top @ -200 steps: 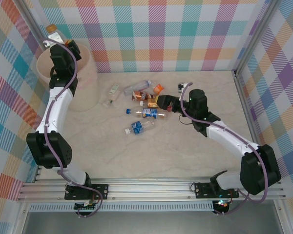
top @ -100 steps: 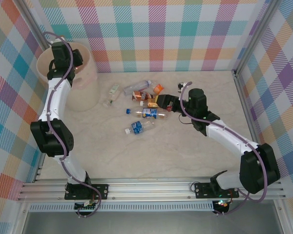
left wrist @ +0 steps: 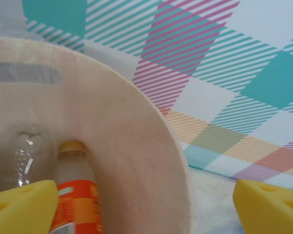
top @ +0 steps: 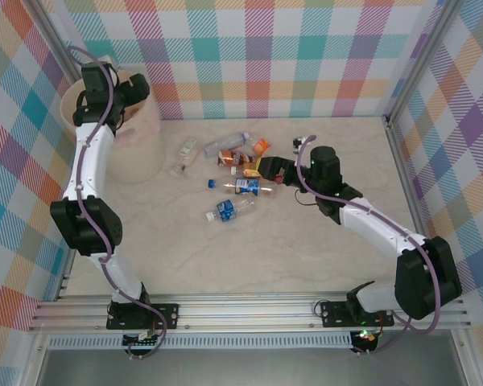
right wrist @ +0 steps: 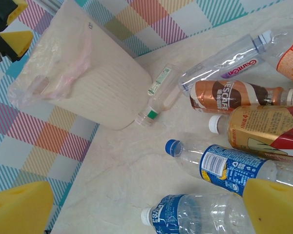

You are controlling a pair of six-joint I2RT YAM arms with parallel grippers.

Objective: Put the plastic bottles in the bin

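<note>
While plastic bottles [top: 245, 186] litter the table [top: 249, 249], the bin [top: 141, 153] stands apart.

We're looking into a robotics lab test cell here. Pastel plaid panels [top: 258, 56] are walling in three sides, an aluminium frame post [top: 408, 173] is slanting down the right side, and slotted aluminium rails [top: 249, 310] are running along the near edge, carrying the left arm's base [top: 141, 315] and the right arm's base [top: 350, 312]. A marble-look tabletop [top: 266, 257] is spreading out between the walls, and a purple cable [top: 80, 185] is trailing along the left arm.
</note>
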